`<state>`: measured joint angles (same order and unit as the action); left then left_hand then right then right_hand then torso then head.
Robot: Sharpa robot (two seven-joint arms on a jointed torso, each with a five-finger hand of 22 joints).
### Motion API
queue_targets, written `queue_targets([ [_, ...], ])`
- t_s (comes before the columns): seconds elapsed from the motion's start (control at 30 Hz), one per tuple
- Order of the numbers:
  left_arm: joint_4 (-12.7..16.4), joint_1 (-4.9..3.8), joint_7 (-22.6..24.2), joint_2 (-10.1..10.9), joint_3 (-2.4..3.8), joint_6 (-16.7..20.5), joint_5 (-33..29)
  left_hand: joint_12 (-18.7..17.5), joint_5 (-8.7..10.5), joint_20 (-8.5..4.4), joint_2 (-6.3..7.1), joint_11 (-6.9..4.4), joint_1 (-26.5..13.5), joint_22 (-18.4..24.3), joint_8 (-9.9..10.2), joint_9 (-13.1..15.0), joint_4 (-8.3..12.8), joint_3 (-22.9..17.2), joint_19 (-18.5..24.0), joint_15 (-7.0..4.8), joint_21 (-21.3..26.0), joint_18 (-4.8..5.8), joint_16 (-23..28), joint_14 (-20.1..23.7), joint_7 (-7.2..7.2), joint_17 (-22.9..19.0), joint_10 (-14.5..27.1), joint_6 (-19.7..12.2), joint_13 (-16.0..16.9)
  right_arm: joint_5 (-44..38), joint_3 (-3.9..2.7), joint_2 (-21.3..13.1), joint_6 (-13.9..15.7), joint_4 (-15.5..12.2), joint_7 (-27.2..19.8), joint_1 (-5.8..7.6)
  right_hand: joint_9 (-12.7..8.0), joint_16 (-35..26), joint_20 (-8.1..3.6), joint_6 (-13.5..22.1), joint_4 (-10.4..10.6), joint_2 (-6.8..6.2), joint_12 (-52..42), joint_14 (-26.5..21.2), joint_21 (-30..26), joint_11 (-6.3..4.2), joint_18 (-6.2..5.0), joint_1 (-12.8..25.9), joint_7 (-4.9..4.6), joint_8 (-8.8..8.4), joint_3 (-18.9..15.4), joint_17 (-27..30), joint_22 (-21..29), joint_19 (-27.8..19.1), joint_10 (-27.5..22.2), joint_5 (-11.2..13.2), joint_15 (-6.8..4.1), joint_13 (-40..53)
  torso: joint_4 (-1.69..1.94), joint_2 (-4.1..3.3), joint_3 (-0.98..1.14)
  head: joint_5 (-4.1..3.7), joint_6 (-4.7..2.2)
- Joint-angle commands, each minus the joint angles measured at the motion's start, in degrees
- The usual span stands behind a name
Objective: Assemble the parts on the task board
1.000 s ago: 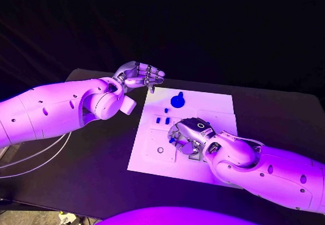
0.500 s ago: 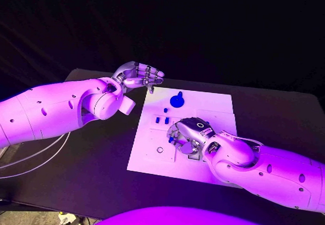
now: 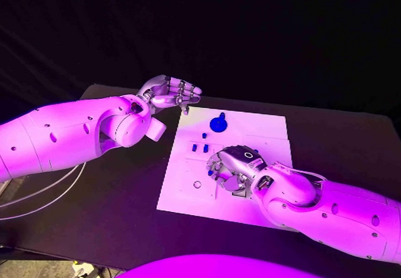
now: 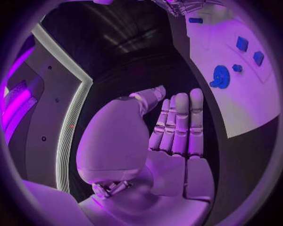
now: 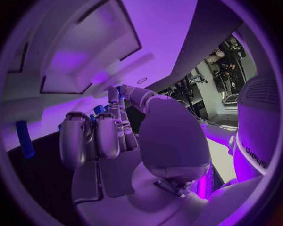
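Note:
The white task board (image 3: 253, 138) lies in the middle of the black table. A round blue part (image 3: 219, 124) sits near its far edge, with small blue parts (image 3: 200, 147) just in front of it. My right hand (image 3: 233, 171) is bent down over the board's middle, and its fingertips (image 5: 120, 96) close around a small blue part (image 5: 98, 109) on the board. My left hand (image 3: 171, 93) hovers above the board's far left corner and holds nothing. The left wrist view has its fingers (image 4: 177, 122) side by side, with the round blue part (image 4: 220, 76) beyond them.
The black table (image 3: 119, 191) reaches well past the board on the left and right. A small ring-shaped hole (image 3: 197, 185) marks the board's near left. Another blue piece (image 5: 23, 139) lies on the board beside my right hand.
My right hand has stayed still over the board's middle. The left hand and the loose parts stay where they were.

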<state>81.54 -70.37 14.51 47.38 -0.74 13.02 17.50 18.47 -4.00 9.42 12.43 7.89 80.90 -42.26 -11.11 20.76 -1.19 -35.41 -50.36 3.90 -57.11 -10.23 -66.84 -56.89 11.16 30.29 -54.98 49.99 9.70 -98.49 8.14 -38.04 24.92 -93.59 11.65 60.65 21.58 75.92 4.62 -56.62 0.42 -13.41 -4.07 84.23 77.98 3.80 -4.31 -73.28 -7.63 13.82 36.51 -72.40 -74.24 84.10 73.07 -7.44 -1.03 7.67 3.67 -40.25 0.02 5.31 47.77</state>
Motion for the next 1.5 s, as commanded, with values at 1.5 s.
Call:
queue_targets([
  [1.5,-0.7,-0.02,0.2,0.0,0.01,-0.9,0.0,0.8,-1.21,-0.03,-0.23,0.43,-0.5,0.9,0.4,-0.3,0.1,0.6,0.3,0.09,1.1,-0.32,0.7,0.5,0.57,-0.7,1.7,0.1,-0.4,5.4,-0.91,-12.0,-10.6,-0.8,1.9,10.06,-1.8,1.2,1.9,4.5,16.0,1.95,-4.4,1.1,-14.4,2.13,-1.38,-15.6,0.32,-6.88,-27.6,5.0,5.1,-3.0,-16.1,-0.9,1.93,-2.1,-0.26,0.43,-0.05,-3.83,-2.87],
])
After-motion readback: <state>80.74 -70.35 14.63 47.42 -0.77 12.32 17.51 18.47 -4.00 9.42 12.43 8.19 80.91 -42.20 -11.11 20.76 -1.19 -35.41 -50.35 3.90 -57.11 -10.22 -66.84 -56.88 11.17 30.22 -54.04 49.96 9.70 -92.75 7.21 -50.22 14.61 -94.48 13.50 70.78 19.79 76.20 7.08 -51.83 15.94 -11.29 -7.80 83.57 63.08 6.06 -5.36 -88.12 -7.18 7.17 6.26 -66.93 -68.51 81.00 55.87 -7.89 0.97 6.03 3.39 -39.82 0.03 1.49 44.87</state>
